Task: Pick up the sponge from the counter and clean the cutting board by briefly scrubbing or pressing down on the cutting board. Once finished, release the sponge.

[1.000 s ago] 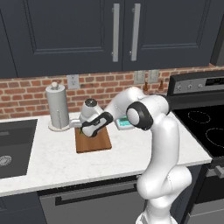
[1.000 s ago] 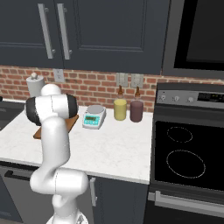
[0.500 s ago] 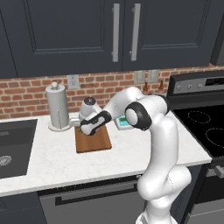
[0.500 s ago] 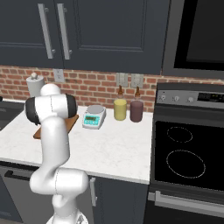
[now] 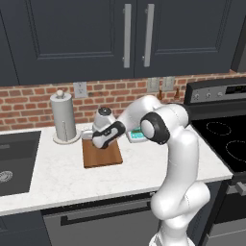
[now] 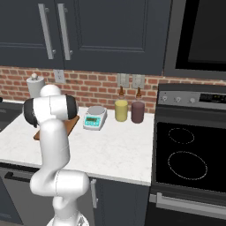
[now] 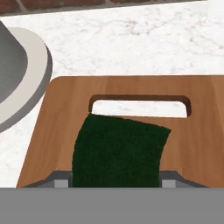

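Clamped on the sponge (image 7: pixel 117 151), claw (image 7: pixel 116 180) with one finger at each side of the dark green block, fingertips (image 7: pixel 60 180) just showing at the lower corners of it. Seen in the left base view as well, claw (image 5: pixel 92 139) low over the far end of the cutting board (image 5: pixel 102 154), hidden in part behind the white wrist. Sponge lying over the cutting board (image 7: pixel 131 127), far edge reaching up to the handle slot (image 7: pixel 140 106) and covering the near left corner of it; whether pressed flat on the wood or held a little above cannot be told. Cutting board flat on the surface (image 7: pixel 131 39), reddish-brown, with white marbled stone showing through the slot. Just left of the cutting board, touching nothing, round pale base of the paper towel holder (image 7: pixel 26 83); in the left base view standing upright beyond the board's far left corner, paper towel holder (image 5: pixel 64 122). Right of the cutting board, near the wall, small white-teal kitchen scale (image 6: pixel 95 118), and further right of it a yellow jar (image 6: pixel 121 110) and a dark purple jar (image 6: pixel 137 111) side by side. Far left of the cutting board, sunk in the surface (image 5: pixel 57 178), dark sink (image 5: pixel 14 163); far right, black stove (image 6: pixel 190 154). Behind all, brick wall (image 5: pixel 29 103) under dark cabinets (image 5: pixel 86 38).
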Available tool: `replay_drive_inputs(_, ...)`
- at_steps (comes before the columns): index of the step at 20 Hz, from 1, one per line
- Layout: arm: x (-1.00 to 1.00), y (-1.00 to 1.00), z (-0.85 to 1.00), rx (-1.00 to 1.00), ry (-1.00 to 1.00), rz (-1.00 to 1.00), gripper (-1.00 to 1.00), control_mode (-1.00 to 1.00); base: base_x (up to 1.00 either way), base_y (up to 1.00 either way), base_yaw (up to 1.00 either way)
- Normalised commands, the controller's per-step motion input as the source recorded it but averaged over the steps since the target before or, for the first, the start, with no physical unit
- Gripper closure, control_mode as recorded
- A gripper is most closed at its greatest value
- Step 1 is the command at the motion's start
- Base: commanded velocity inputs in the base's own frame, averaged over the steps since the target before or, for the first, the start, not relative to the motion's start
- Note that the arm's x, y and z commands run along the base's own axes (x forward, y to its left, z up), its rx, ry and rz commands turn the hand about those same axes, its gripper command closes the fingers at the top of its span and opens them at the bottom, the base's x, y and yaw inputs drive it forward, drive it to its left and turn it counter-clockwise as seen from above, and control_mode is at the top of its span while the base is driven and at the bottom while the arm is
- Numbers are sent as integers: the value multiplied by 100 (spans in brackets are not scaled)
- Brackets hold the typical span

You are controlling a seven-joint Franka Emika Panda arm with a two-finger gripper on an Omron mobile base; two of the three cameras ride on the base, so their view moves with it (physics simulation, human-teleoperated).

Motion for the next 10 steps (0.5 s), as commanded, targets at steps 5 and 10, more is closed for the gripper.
replay_drive_inputs(5, -10, -7, 0, 0, 0, 0, 100, -100, 0, 0, 0)
replay_drive_inputs(10, -52, 0, 0, 0, 0, 0, 100, -100, 0, 0, 0)
